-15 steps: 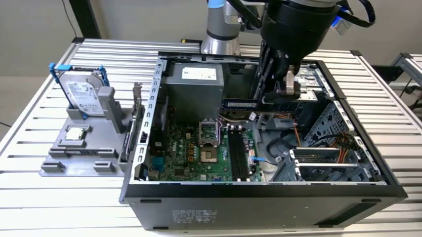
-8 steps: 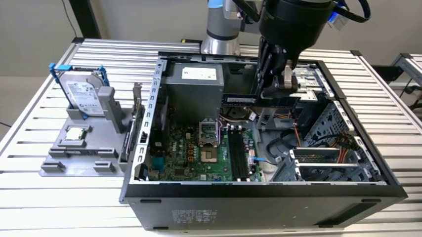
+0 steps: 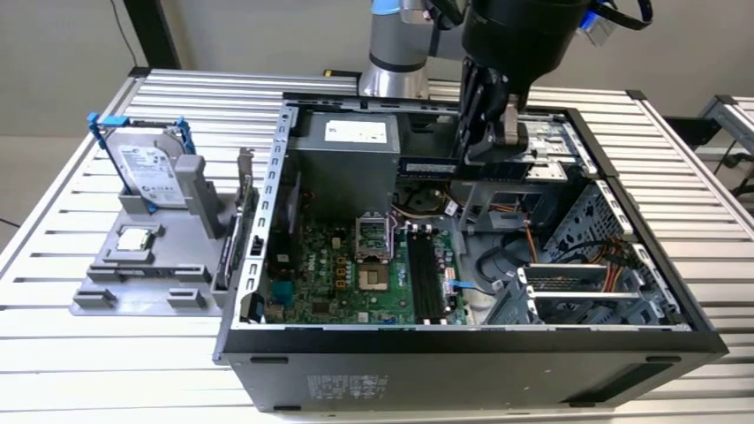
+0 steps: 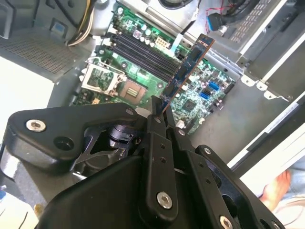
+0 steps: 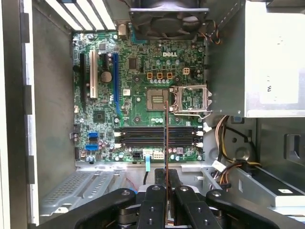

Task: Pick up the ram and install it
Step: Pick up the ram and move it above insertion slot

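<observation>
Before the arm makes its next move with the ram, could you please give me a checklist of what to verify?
1. Grip: gripper shut on the middle of the ram: ok.
2. Memory slots empty: ok.
3. Ram parallel to the slots: not ok; in the first wrist view it runs across them.
4. Ram seated: not ok; it hangs above the motherboard.
5. Slot latches open: cannot tell.
</observation>
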Robot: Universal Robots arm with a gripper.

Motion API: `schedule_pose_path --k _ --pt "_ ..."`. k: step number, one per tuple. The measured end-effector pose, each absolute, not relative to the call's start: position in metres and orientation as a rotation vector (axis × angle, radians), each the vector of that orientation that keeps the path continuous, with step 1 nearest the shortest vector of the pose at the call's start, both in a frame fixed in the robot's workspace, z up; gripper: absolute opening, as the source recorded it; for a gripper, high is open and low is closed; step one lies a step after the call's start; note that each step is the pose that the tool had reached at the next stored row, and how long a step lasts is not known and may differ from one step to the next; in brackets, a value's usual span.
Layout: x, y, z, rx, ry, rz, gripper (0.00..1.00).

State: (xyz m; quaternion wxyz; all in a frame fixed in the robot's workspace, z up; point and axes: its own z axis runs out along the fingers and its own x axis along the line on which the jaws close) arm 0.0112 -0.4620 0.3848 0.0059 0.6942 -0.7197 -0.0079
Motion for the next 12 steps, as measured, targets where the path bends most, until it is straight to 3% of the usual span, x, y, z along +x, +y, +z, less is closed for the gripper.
schedule_pose_path --k 12 --pt "0.0122 -0.4571 0.3847 2.172 -2.254 -0.026 0.00"
